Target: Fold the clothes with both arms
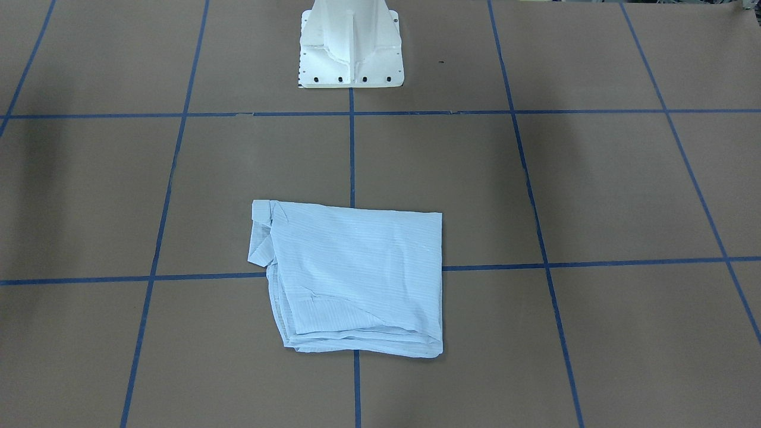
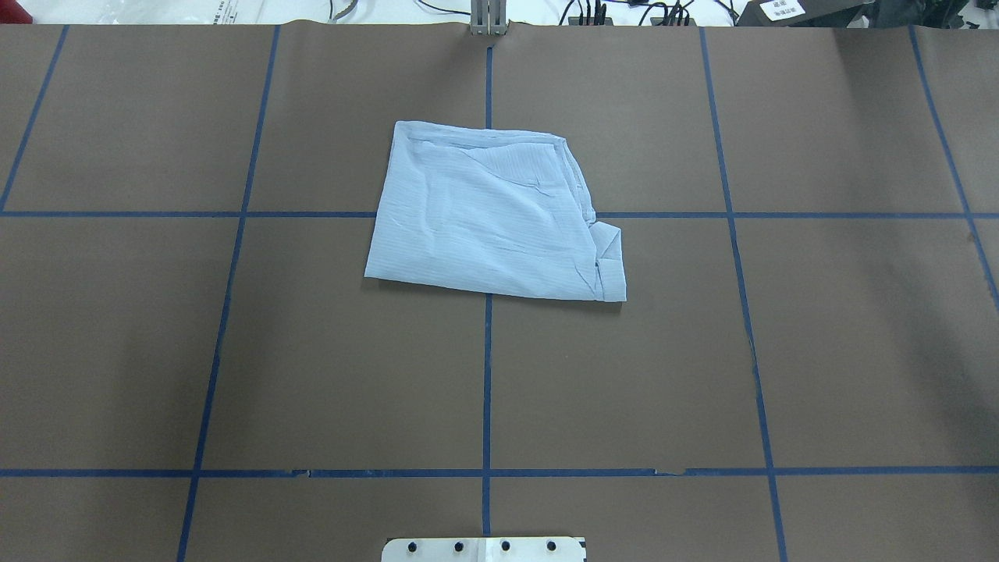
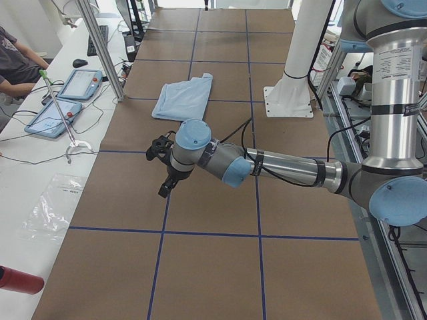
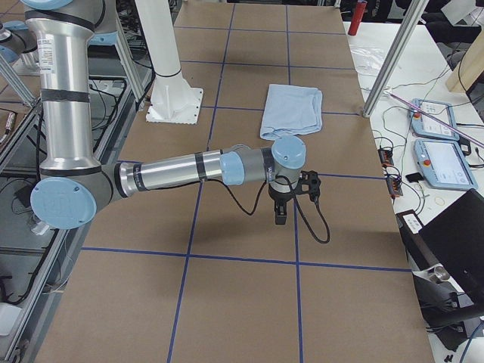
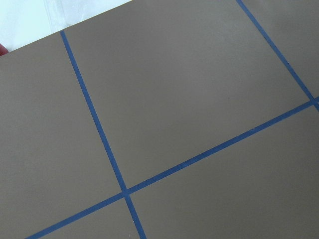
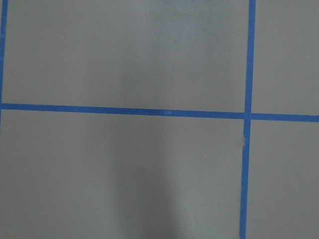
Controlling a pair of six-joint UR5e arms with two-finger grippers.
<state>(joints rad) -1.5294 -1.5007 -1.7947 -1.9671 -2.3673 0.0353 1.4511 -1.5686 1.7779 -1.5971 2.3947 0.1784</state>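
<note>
Left tool (image 3: 163,190) and right tool (image 4: 280,218) openings are unclear.

Brown table (image 1: 594,190), blue tape grid (image 1: 352,154)

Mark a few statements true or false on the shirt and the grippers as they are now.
1. The shirt lies folded into a compact stack on the table. True.
2. The left gripper holds a corner of the shirt. False: it hangs over bare table, apart from the shirt.
3. The shirt covers a crossing of the blue tape lines. True.
4. The right wrist view shows the shirt. False: it shows only table and blue tape.
5. The right gripper rests on the shirt. False: it hangs over bare table, clear of the shirt.
</note>
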